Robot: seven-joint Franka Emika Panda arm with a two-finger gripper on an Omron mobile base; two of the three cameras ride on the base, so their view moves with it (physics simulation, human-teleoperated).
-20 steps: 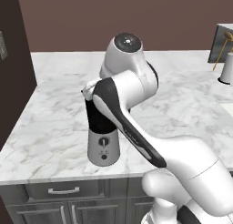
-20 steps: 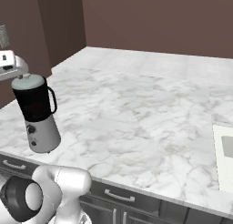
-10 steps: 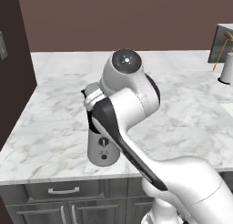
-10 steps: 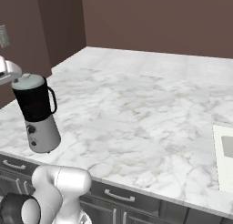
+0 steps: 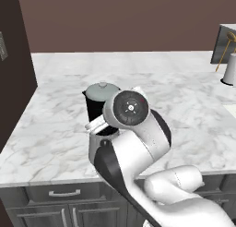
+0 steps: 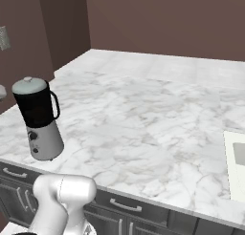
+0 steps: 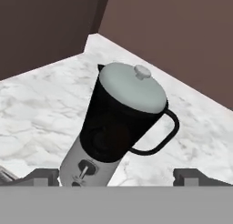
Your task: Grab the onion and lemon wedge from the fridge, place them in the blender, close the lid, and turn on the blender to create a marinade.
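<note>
The blender [image 6: 38, 115] stands near the counter's front left corner, a dark jar on a silver-grey base with a black knob [image 7: 84, 167]. The pale grey lid [image 7: 132, 86] sits on the jar's rim, also seen as the lid [image 5: 102, 91] and the lid [image 6: 29, 85]. My gripper [image 7: 117, 177] is open, facing the blender's base from close by, fingertips spread to either side and touching nothing. In the left base view my arm covers most of the blender [image 5: 94, 111]. The onion and lemon wedge are hidden; the fridge is out of view.
The marble counter [image 6: 143, 114] stretches wide to the right of the blender. A dark wall bounds it on the left. A pale cylindrical holder [image 5: 229, 69] stands at the far right. Drawers with handles [image 5: 64, 193] run below the front edge.
My arm has swung lower and forward, its round elbow joint dropping in front of the blender. The hand has slid off the left edge of the right base view. The blender has not moved.
</note>
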